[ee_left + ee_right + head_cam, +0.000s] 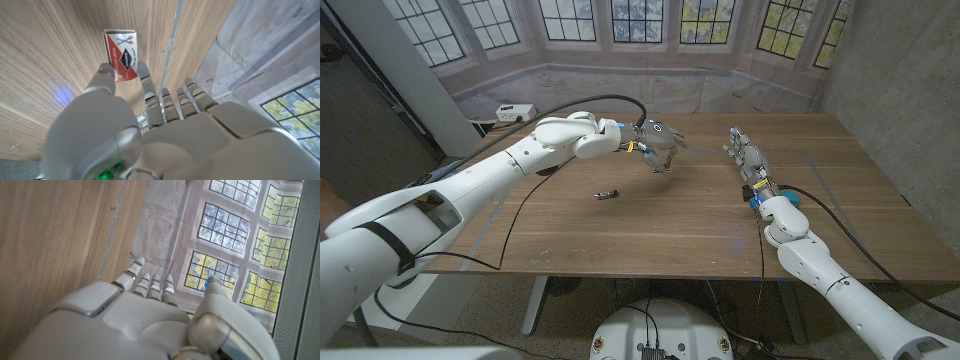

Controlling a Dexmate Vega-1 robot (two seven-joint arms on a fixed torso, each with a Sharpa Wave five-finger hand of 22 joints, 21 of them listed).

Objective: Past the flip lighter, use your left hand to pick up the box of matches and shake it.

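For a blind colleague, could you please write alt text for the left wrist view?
The robot's left hand holds a red and white box of matches above the wooden table, two fingertips at the box's near edge. Window panes with foliage show beyond the table's edge.

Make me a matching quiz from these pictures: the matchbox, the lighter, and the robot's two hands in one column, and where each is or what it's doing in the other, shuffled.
1. red and white cardboard box of matches
2. small dark flip lighter
3. left hand
4. right hand

A. holds nothing, stands at the table's right side
B. lies alone on the wooden table
C. pinched between fingertips
D. grips the box

Pairs: 1-C, 2-B, 3-D, 4-A
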